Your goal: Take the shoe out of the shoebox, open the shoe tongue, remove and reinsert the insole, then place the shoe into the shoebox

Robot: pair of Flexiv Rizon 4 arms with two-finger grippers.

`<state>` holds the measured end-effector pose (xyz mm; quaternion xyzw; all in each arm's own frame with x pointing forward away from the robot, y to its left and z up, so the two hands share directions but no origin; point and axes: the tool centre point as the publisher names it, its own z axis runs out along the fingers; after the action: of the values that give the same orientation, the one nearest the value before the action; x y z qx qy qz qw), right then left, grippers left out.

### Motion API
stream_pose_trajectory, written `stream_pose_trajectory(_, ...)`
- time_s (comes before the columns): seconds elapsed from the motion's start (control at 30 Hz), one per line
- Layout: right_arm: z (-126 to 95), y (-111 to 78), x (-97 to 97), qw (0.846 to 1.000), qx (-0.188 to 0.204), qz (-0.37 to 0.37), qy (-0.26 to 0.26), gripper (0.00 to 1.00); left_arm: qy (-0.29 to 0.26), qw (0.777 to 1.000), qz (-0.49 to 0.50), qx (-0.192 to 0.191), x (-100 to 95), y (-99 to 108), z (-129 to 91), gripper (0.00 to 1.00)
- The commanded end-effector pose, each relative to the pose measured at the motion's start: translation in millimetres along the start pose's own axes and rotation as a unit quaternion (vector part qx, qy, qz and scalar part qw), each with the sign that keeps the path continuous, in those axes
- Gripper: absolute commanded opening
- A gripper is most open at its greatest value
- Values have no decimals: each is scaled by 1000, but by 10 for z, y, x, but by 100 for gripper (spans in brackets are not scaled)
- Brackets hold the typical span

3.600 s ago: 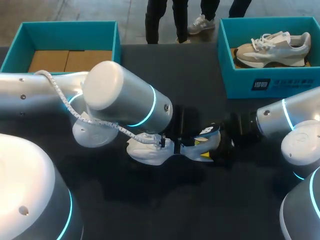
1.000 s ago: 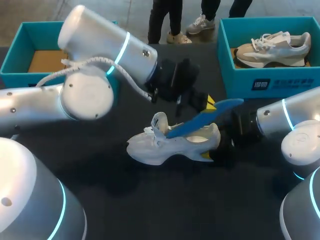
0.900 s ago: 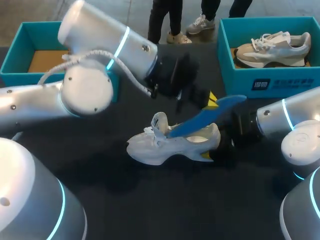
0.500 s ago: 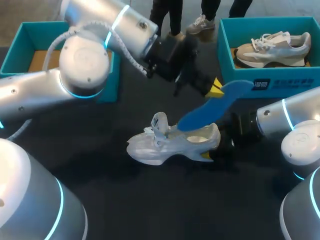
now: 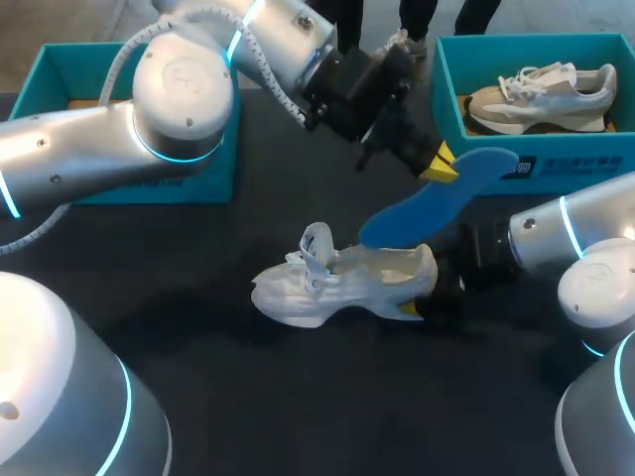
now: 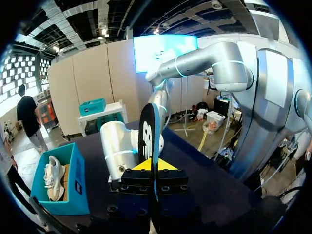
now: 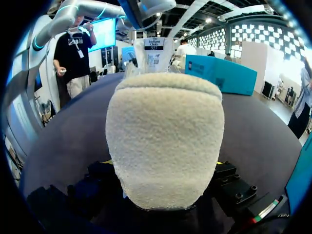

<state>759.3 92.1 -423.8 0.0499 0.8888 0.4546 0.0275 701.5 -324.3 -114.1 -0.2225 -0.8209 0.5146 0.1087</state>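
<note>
**Shoe.** The white shoe (image 5: 342,283) stands on its sole on the dark table (image 5: 298,407), near the middle. Its long axis runs across the table, toe toward the robot's left and heel toward the right. The upper is white and the opening faces up. The tongue (image 5: 317,243) stands raised and carries a small printed label, too small to read from the head view.

**Right end effector.** The right end effector (image 5: 417,302) is clenched on the shoe's heel, with one yellow tip showing under the heel. In the right wrist view the fleecy cream heel (image 7: 165,141) sits between the fingers, with the labelled tongue upright beyond it.

**Insole.** The blue insole (image 5: 437,198) is out of the shoe and held in the air above its heel end. Its long axis runs diagonally. The low end lies over the shoe opening, and contact there cannot be determined. The high end points toward the far right.

**Left end effector.** The left end effector (image 5: 437,164) grips the insole near its high end. In the left wrist view the insole stands edge-on between the two yellow tips, a white logo on its face.

**Shoeboxes.**
- The teal left shoebox (image 5: 40,74) stands at the far left, with a brown cardboard floor.
- The teal right shoebox (image 5: 585,164) stands at the far right, with white print on its front wall.
- The right shoebox holds a second shoe (image 5: 541,94), beige and white, lying lengthwise.
</note>
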Motion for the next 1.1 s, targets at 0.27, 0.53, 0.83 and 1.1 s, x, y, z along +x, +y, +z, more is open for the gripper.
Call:
stream_pose_trajectory(0.27, 33, 7, -1, 1000, 3, 0, -1, 0, 2, 1000, 1, 0, -11, 3, -2, 0)
stream_pose_trajectory(0.53, 33, 7, -1, 1000, 3, 0, -1, 0, 2, 1000, 1, 0, -11, 3, -2, 0)
stream_pose_trajectory(0.83, 33, 7, -1, 1000, 3, 0, -1, 0, 0, 1000, -5, 6, 2, -4, -17, 0)
stream_pose_trajectory(1.1, 33, 7, -1, 1000, 3, 0, -1, 0, -2, 996, -74, 59, 124, -112, -122, 0)
